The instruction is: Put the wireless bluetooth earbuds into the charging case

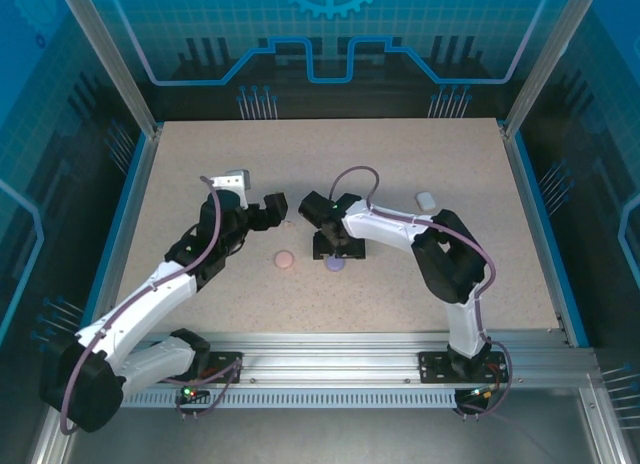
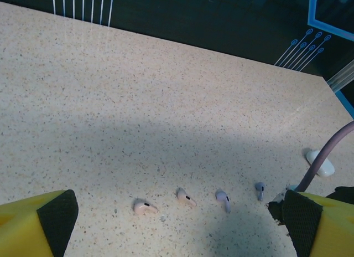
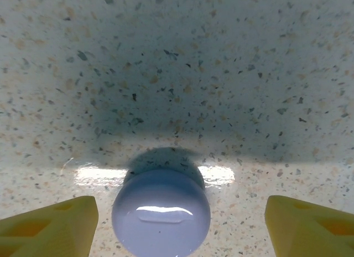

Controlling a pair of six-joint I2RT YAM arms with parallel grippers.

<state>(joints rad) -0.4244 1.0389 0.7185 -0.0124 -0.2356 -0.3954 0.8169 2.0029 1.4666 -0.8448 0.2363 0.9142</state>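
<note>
Two pale pink earbuds (image 2: 145, 206) (image 2: 185, 197) and two purple earbuds (image 2: 223, 199) (image 2: 259, 189) lie in a row on the speckled table, just ahead of my left gripper (image 2: 177, 232). That gripper is open and holds nothing. The white pair is out of view. My right gripper (image 3: 177, 226) is also open and hangs low over the closed round purple charging case (image 3: 161, 212). The case sits between its yellow fingers (image 3: 50, 224), nearer the left one, with a gap on both sides. In the top view the left gripper (image 1: 272, 210) and right gripper (image 1: 335, 250) are near each other at mid-table.
A closed pink case (image 1: 284, 259) lies left of the purple case (image 1: 334, 265). A white case (image 1: 426, 199) (image 2: 322, 163) sits further right, near the right arm's purple cable (image 2: 326, 152). Blue rails edge the table (image 1: 180, 164).
</note>
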